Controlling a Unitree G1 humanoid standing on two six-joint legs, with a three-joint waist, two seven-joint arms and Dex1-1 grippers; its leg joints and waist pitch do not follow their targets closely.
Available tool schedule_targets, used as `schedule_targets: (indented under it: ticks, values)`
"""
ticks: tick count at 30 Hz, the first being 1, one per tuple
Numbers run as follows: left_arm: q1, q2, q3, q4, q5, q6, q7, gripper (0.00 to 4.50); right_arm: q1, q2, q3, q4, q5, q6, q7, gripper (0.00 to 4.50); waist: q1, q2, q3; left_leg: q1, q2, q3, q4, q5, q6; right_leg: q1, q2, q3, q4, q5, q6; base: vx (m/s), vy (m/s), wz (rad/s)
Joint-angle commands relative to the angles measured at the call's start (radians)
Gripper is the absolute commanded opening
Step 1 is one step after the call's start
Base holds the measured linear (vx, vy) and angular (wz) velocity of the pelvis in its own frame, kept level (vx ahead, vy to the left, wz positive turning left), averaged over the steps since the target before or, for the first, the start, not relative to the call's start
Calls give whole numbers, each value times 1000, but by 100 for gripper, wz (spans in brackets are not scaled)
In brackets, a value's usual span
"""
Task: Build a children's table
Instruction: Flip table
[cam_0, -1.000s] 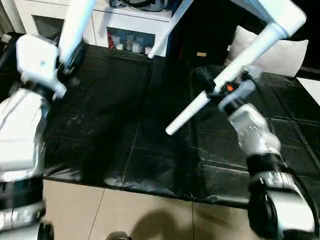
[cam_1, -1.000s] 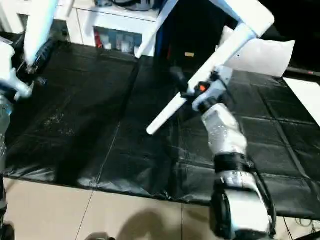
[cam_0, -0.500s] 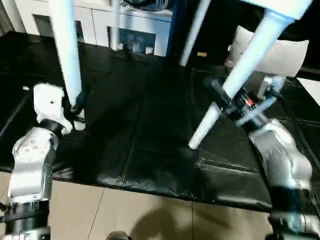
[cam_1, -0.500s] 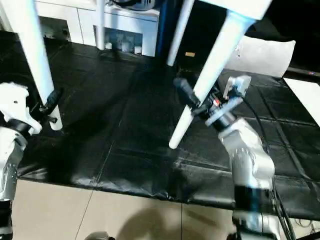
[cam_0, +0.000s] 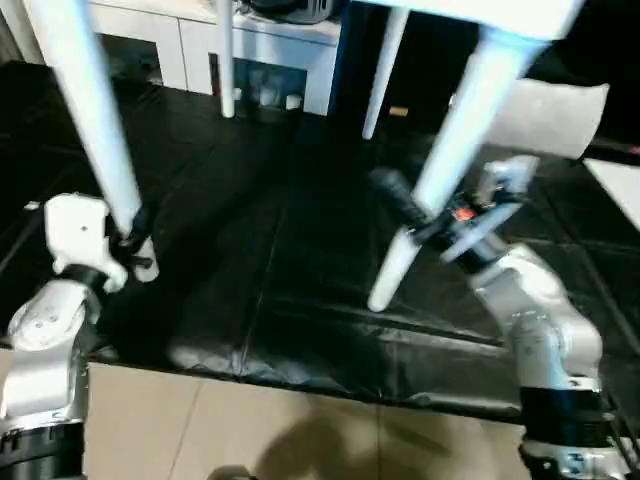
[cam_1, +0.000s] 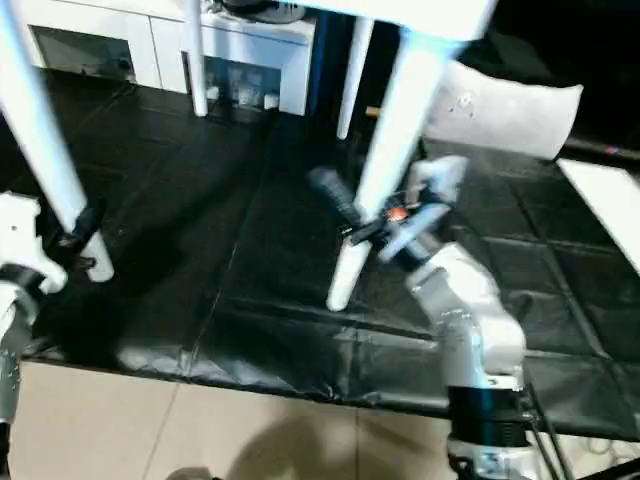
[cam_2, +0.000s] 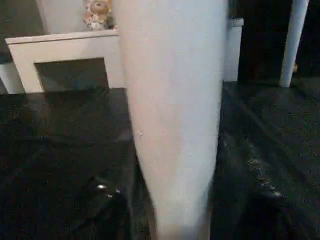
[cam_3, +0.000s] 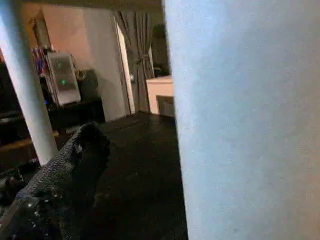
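The white children's table stands nearly upright over the black mat, with its four legs pointing down. My left gripper is shut on the front left leg just above its foot, which is at the mat. In the left wrist view that leg rises close beside one black finger. My right gripper is shut on the slanted front right leg low down. One finger juts out beside that leg. The two back legs stand near the cabinet.
A white cabinet with shelves runs along the back. A white cushion lies at the back right. The mat's front edge meets tan floor close to me.
The table has swung from steeply tilted to nearly upright and come down, bringing the front legs' ends to the mat. My left arm came down with it, both arms still holding their legs.
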Motion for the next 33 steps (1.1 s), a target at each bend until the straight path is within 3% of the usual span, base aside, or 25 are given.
schedule_targets:
  ticks: [1, 3, 5, 6, 7, 8, 9, 10, 12, 13, 14, 16, 17, 18, 19, 23, 25, 26, 27, 28, 29, 30, 31, 32, 33]
  values:
    - [7, -6, -18, 8, 1, -27, -25, 243, 20, -2, 32, -21, -8, 18, -7, 450, -8, 21, -42, 19, 112, -61, -88, -251, -10, 36, -181, 96, -116, -461, 65, 0, 0, 0]
    - [23, -15, 10, 20, -30, -67, -36, 262, 40, 13, 12, -39, 9, 35, -41, 450, -15, 22, -37, 32, 117, -61, -93, -272, -11, 33, -180, 93, -127, -487, 59, 0, 0, 0]
    - [39, -22, 40, 21, -73, -95, -51, 274, 63, 6, 11, -50, -12, 21, -50, 450, -15, 28, -38, 31, 121, -66, -97, -272, -21, 36, -183, 97, -122, -446, 50, 0, 0, 0]
    - [46, -24, 53, 20, -90, -107, -53, 287, 75, 3, 12, -58, -21, 16, -52, 450, -17, 22, -39, 22, 123, -66, -99, -247, -20, 40, -184, 101, -114, -394, 42, 0, 0, 0]
    - [67, -31, 64, -12, -140, -96, -95, 287, 91, 0, 9, -67, -38, -2, -60, 450, -13, 33, -39, 23, 124, -66, -98, -239, -24, 39, -186, 103, -110, -374, 35, 0, 0, 0]
    - [82, -35, 67, -32, -175, -90, -125, 298, 103, -2, 8, -75, -49, -15, -67, 450, -15, 26, -40, 22, 124, -62, -97, -220, -23, 38, -186, 106, -106, -339, 21, 0, 0, 0]
    - [122, -44, 78, -83, -233, -62, -158, 307, 141, -5, -4, -110, -34, -22, -64, 450, -11, 34, -41, 20, 126, -63, -97, -207, -28, 42, -188, 108, -99, -303, 4, 0, 0, 0]
    - [122, -44, 78, -83, -233, -62, -158, 311, 141, -5, -4, -110, -34, -22, -64, 450, -10, 29, -41, 18, 128, -63, -97, -199, -25, 44, -187, 108, -95, -281, -3, 0, 0, 0]
    - [182, -46, 93, -140, -257, -44, -149, 331, 210, 4, -19, -177, -22, -34, -86, 450, -2, 56, -37, 16, 125, -64, -98, -204, -19, 44, -184, 108, -89, -243, -21, 0, 0, 0]
    - [203, -49, 100, -165, -259, -36, -134, 348, 237, 7, -24, -201, -21, -36, -95, 450, -4, 45, -36, 17, 127, -62, -99, -214, -19, 44, -181, 109, -92, -241, -19, 0, 0, 0]
    - [244, -55, 109, -217, -267, -18, -105, 348, 283, 10, -32, -241, -25, -42, -111, 450, -4, 48, -31, 15, 131, -64, -104, -243, -19, 46, -179, 108, -94, -250, -24, 0, 0, 0]
    - [275, -65, 111, -272, -270, 14, -75, 348, 316, 15, -40, -268, -26, -41, -124, 450, -4, 49, -27, 18, 123, -63, -102, -266, -12, 46, -181, 106, -103, -320, -15, 0, 0, 0]
    - [321, -81, 112, -347, -279, 53, -42, 348, 363, 20, -46, -304, -29, -44, -141, 450, -3, 58, -25, 18, 123, -64, -99, -276, -15, 48, -185, 107, -108, -353, -16, 0, 0, 0]
    - [363, -96, 97, -414, -281, 91, -21, 348, 401, 24, -44, -335, -39, -42, -160, 450, 1, 79, -17, 18, 124, -67, -100, -316, -16, 46, -183, 103, -118, -406, -8, 0, 0, 0]
    - [396, -108, 82, -462, -281, 116, -10, 348, 431, 27, -39, -356, -47, -42, -173, 450, -3, 69, -19, 19, 127, -67, -102, -320, -19, 48, -181, 103, -122, -411, -3, 0, 0, 0]
    - [475, -130, -20, -603, -245, 189, 15, 348, 498, 42, -21, -429, -81, 13, -257, 450, -6, 67, 7, 32, 101, -63, -95, -361, 4, 34, -174, 93, -155, -620, 65, 0, 0, 0]
    - [486, -140, -45, -648, -230, 219, 43, 348, 506, 58, -16, -453, -78, 74, -314, 450, -16, 67, 31, 51, 89, -62, -85, -412, 1, 17, -166, 73, -185, -742, 108, 0, 0, 0]
    - [493, -145, -45, -667, -233, 232, 62, 348, 506, 62, -13, -458, -78, 93, -331, 450, -25, 69, 29, 64, 87, -65, -78, -451, -8, 21, -157, 47, -198, -763, 128, 0, 0, 0]
    - [497, -148, -44, -680, -235, 241, 75, 348, 505, 65, -11, -461, -79, 104, -341, 450, -34, 81, 27, 54, 108, -78, -90, -497, -8, 40, -153, 33, -188, -701, 133, 0, 0, 0]
    - [497, -148, -44, -680, -235, 241, 75, 348, 505, 65, -11, -461, -79, 104, -341, 450, -39, 87, 27, 38, 131, -90, -107, -545, -10, 55, -148, 35, -165, -653, 132, 0, 0, 0]
    - [508, -150, -41, -710, -238, 266, 97, 348, 506, 59, -3, -461, -88, 99, -343, 450, -33, 93, 27, -9, 208, -120, -181, -691, -23, 92, -121, 82, 11, -416, 92, 0, 0, 0]
    - [520, -153, -39, -737, -240, 286, 113, 348, 502, 53, 0, -454, -91, 97, -341, 450, -16, 81, 41, -31, 192, -87, -217, -793, -45, 73, -101, 107, 92, -234, 47, 0, 0, 0]
    - [532, -158, -38, -755, -238, 299, 127, 348, 497, 45, 3, -442, -96, 93, -336, 450, -25, 46, 34, -4, 152, -82, -179, -755, -47, 46, -115, 152, 70, -265, 50, 0, 0, 0]
    - [548, -164, -41, -773, -235, 309, 137, 348, 496, 37, 9, -436, -105, 93, -332, 450, -24, 4, 47, 36, 37, -62, -47, -481, -46, -26, -188, 186, -110, -833, 127, 0, 0, 0]
    - [560, -163, -45, -779, -232, 316, 138, 348, 491, 31, 14, -429, -114, 96, -331, 450, -29, 20, 44, 29, -10, -78, 58, -111, 1, -22, -228, 212, -159, -1063, 140, 54, -64, -1]
